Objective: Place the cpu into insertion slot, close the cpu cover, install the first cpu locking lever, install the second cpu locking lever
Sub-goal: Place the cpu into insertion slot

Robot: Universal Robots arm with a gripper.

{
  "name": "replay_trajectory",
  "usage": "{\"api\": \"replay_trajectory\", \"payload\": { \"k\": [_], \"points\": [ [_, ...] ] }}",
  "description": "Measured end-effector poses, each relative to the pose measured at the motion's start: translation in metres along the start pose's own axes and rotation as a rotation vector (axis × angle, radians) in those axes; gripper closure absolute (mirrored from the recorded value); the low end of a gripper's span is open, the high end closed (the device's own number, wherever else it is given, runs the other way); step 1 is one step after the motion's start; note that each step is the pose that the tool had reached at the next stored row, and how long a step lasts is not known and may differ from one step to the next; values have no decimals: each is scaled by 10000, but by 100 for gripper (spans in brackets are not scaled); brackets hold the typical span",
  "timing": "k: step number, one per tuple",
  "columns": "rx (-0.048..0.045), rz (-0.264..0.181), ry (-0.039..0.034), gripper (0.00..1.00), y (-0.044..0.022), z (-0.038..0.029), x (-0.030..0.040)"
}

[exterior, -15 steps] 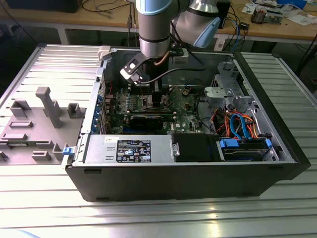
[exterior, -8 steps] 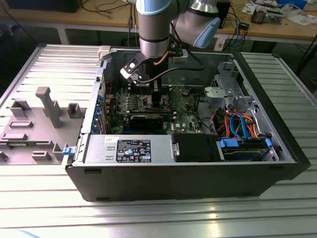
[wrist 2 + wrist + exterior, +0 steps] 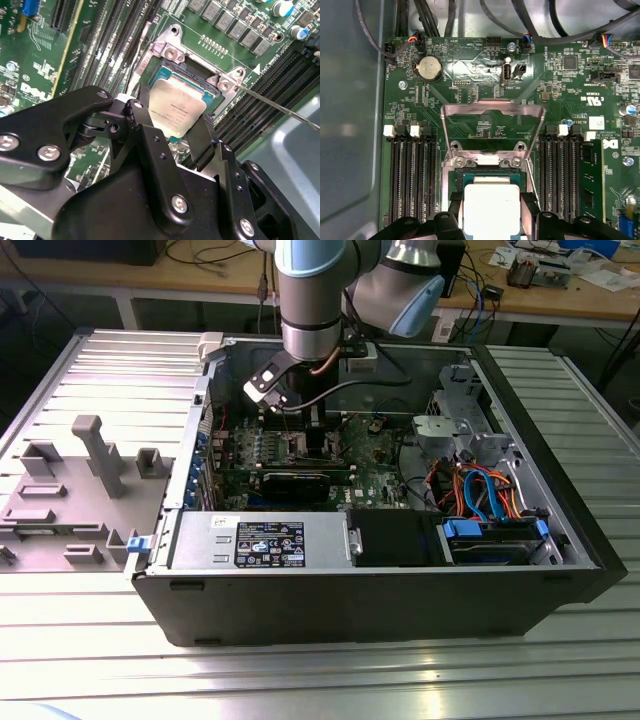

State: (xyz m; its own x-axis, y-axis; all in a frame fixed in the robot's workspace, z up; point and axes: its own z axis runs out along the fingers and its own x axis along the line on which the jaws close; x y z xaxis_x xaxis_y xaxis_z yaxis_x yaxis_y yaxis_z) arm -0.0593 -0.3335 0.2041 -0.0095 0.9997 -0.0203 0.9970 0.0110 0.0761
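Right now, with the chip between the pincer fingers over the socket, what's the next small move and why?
Probably lower the cpu straight down a little: the pincer grips it seemingly just above the insertion slot, and the cpu cover stands open.

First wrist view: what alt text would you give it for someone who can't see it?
A silver square chip sits over a socket on a green circuit board, with a black gripper straddling it. Beyond the socket, its metal cover stands flipped open, and long black slots run along both sides.
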Motion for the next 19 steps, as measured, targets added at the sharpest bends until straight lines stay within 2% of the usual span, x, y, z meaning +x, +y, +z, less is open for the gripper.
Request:
{"api": "replay_trajectory", "payload": {
  "k": [7,16,17,18,19],
  "points": [
    [2,17,-3,46,-4,51,5],
    [-2,29,1,46,-4,57,5],
    [-2,29,0,45,-4,57,5],
    [-1,29,-1,38,-4,57,5],
    [-1,29,-1,38,-4,57,5]
  ]
}}
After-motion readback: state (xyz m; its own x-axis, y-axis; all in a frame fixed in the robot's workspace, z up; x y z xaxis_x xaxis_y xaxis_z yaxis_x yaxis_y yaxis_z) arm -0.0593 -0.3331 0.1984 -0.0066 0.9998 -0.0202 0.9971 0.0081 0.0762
